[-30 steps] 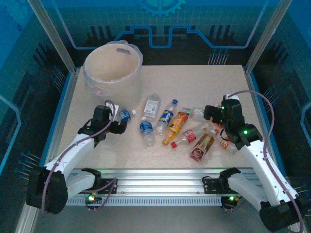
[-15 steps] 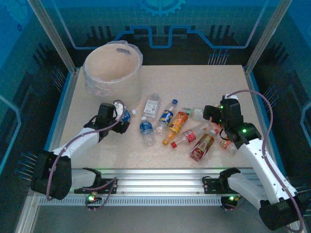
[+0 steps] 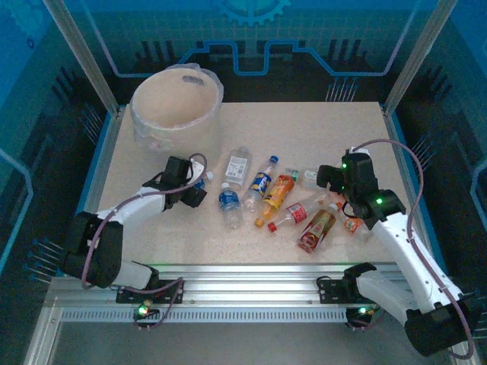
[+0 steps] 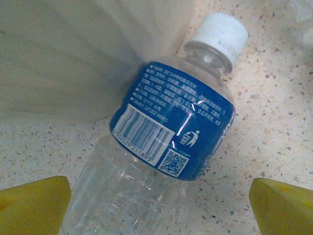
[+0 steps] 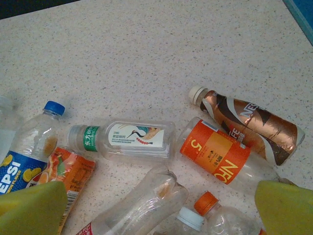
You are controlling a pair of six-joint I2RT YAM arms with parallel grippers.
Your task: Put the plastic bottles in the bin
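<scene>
Several plastic bottles lie in the middle of the table, among them a Pepsi bottle (image 3: 261,182), an orange one (image 3: 277,195) and a blue-labelled one (image 3: 229,204). The bin (image 3: 176,106) stands at the back left. My left gripper (image 3: 195,187) is open, low beside the bin. Between its yellow fingers (image 4: 34,205) lies a clear bottle with a blue label and white cap (image 4: 171,122), a gap on each side; the bin wall (image 4: 73,58) is just behind. My right gripper (image 5: 159,210) hangs open above a crushed clear bottle (image 5: 142,203), an orange-labelled one (image 5: 220,154) and a brown one (image 5: 249,120).
Metal frame posts (image 3: 84,61) rise at the table's back corners and blue rails (image 3: 99,167) run along its sides. A clear green-banded bottle (image 5: 122,138) lies just beyond the right gripper. Bare tabletop (image 3: 319,129) stretches behind the bottles.
The left arm has reached forward and to the right, bringing its gripper over the blue-labelled bottle beside the bin. The right gripper has hardly moved.
</scene>
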